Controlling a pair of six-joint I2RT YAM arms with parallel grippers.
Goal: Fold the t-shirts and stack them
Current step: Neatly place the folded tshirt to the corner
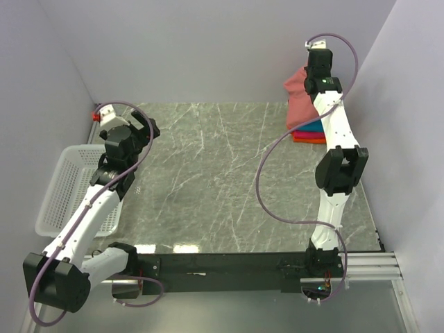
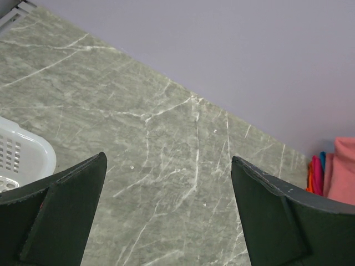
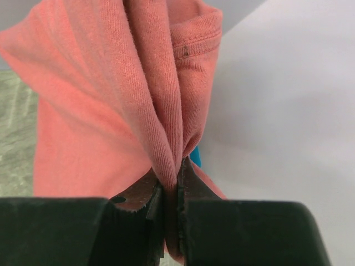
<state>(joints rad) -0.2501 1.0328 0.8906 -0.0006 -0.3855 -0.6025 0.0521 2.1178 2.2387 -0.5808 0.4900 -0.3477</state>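
While the salmon shirt (image 3: pixel 100 111) hangs bunched from a single pinch above the far right corner, it could slip or snag.
A narrow fold of cloth sits between the nearly shut jaws of the right gripper (image 3: pixel 172 216), so a quick swing might let it slide out. Its lower part appears to rest on the folded stack (image 1: pixel 310 134) of teal, pink and orange shirts, and pulling away low could drag that pile askew on the table (image 1: pixel 208 180). Well apart from it, the left gripper (image 2: pixel 168 166) hovers wide and holds nothing, near the white basket (image 1: pixel 66 187), so one-armed spreading may leave wrinkles.
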